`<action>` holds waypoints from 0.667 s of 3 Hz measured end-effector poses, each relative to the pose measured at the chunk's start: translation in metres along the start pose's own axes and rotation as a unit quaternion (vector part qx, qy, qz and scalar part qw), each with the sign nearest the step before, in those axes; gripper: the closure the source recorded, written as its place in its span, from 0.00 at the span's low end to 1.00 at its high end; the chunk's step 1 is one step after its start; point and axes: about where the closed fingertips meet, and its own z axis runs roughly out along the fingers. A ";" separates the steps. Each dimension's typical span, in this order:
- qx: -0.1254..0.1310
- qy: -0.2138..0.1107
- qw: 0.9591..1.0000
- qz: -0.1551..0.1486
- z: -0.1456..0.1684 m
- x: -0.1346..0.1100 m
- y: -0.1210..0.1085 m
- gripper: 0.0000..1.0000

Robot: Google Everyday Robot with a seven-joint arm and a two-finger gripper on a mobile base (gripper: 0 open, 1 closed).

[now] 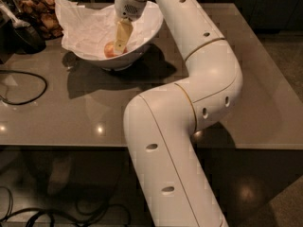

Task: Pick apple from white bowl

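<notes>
Apple (110,51): likely light, firm, smooth, prone to roll; grasp across its middle.
Gripper (118,48): down inside white bowl (149,31); open or closed, cannot tell.

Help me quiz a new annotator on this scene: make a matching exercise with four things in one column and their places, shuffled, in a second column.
Things:
1. apple
2. gripper
3. black cable
4. brown snacks

Places:
A. looped on the table, left of the bowl
B. inside the white bowl, on crumpled paper
C. at the table's far left corner, beyond the bowl
D. reaching down into the bowl, right beside the apple

Pairs: 1-B, 2-D, 3-A, 4-C
</notes>
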 end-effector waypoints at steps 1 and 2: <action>-0.006 0.001 1.000 0.001 0.006 0.000 0.001 0.20; -0.014 0.002 1.000 0.002 0.014 0.001 0.002 0.20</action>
